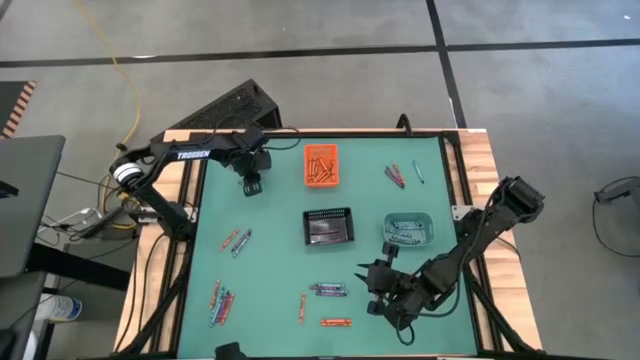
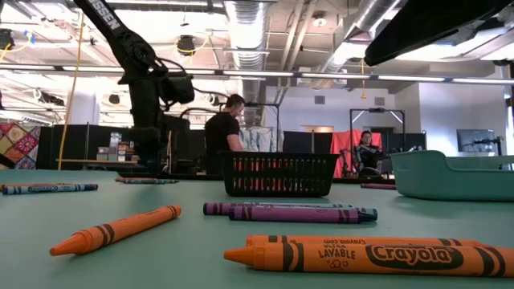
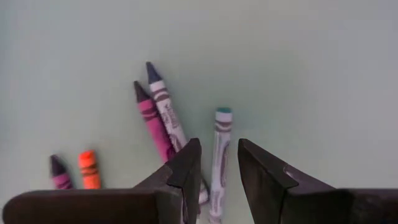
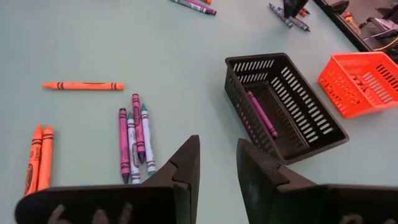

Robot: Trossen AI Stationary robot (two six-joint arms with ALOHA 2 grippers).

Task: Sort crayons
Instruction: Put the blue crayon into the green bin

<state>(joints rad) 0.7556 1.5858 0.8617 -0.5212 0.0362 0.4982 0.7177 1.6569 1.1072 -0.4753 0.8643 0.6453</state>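
Pincers (image 3: pixel 217 163) (image 4: pixel 216 163) both part-open, seemingly empty, above crayons (image 4: pixel 134 138).

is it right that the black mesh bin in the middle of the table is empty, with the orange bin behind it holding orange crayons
Not quite: the black mesh bin is not empty. The right wrist view shows a purple crayon lying inside it. The rest holds: it sits mid-table, and the orange bin behind it holds orange crayons, as the high view shows.

Both arms matte black w/ jointed links. Left arm (image 1: pixel 190 154) has white lettering, white band nr base. Fingers (image 3: pixel 186 171) dark, wedge-shaped.
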